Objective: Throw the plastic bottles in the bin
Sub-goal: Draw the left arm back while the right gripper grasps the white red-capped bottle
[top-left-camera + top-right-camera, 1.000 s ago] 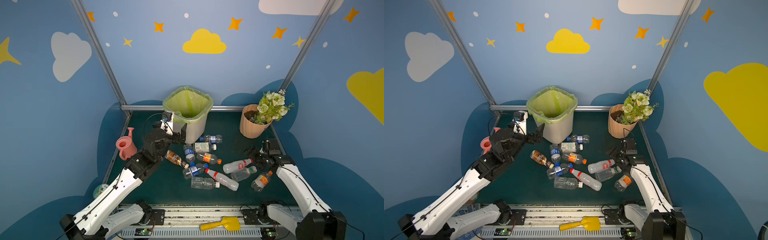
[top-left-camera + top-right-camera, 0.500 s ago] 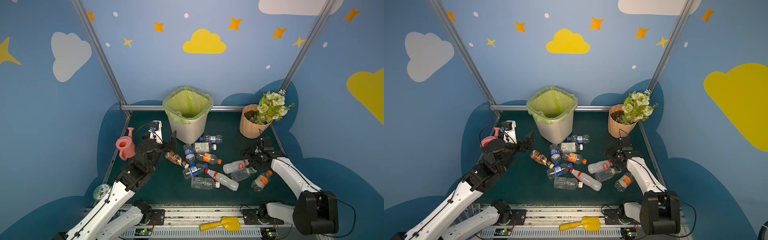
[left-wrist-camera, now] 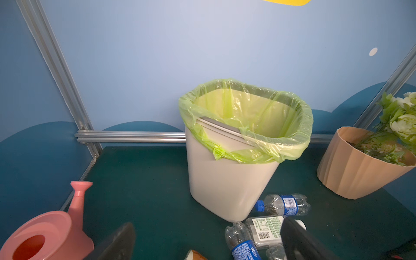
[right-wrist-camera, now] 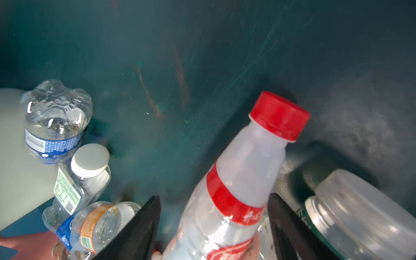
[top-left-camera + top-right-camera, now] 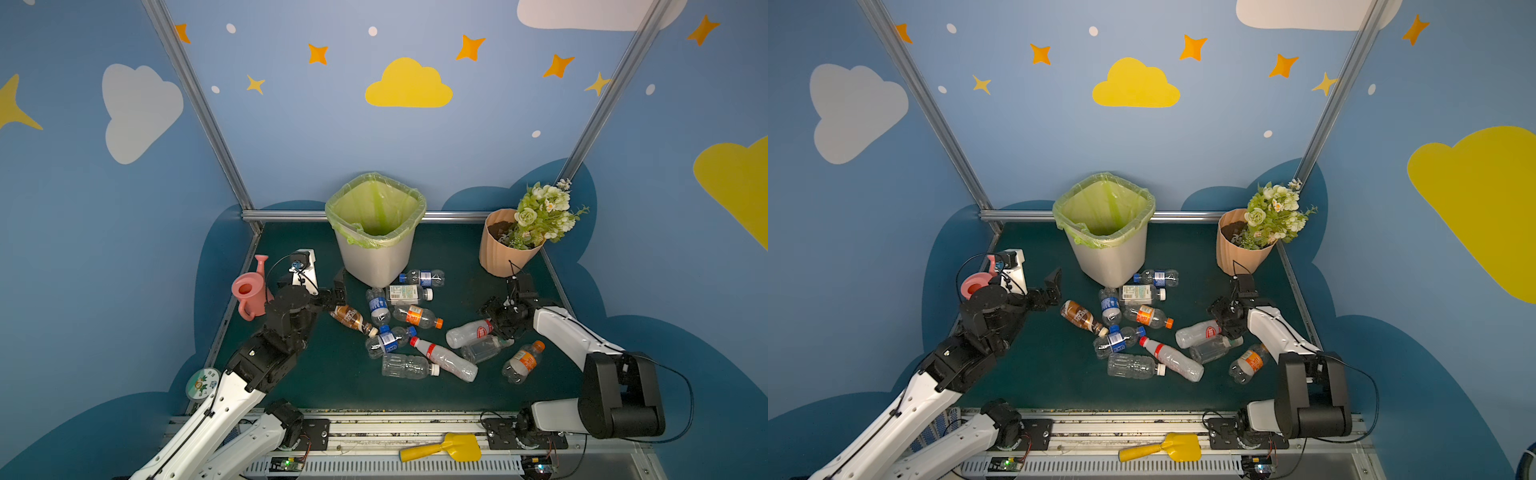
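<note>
Much bare mat (image 3: 139, 180) beside bin (image 3: 225, 184)

Both top views look down from high over the front edge of the table (image 5: 332, 386) (a near-identical pair), left wrist view low, facing the bin (image 3: 225, 184), right wrist view close on a red-capped bottle (image 4: 236, 180).

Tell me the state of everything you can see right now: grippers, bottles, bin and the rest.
bin: upright, bag-lined, open-topped.
red-labelled bottle: capped, lying on its side.
other bottles: lying on the table, outside the bin.
left gripper: open, empty.
right gripper: open, jaws either side of the red-labelled bottle, not clamped.
watering can: upright.
flowerpot: upright, holding flowers.
</note>
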You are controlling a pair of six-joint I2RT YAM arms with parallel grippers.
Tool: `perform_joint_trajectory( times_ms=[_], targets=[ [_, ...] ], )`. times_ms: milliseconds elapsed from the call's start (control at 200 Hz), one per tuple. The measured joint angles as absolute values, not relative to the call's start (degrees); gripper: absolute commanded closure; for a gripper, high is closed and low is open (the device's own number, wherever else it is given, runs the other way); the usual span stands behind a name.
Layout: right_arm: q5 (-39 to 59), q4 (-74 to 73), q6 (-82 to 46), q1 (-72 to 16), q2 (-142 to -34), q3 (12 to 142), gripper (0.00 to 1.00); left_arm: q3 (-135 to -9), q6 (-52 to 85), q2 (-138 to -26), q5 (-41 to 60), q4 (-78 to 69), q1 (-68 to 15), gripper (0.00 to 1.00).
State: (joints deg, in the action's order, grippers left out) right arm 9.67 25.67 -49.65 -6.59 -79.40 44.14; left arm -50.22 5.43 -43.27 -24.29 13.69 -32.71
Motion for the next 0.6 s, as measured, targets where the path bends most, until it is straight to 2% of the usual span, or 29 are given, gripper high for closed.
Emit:
perform_joint_trajectory(
  times_ms=[430, 596],
  targets=[
    [10.70, 23.51, -49.30, -7.14, -84.09, 44.14, 0.40, -49.91, 5.45, -40.91, -26.17, 14.72, -32.21, 0.00],
    [10.87, 22.26, -49.54, -7.25, -86.08, 44.16, 0.40, -49.78, 6.11, -39.86, -26.65, 15.90, -32.08, 0.00]
  ],
)
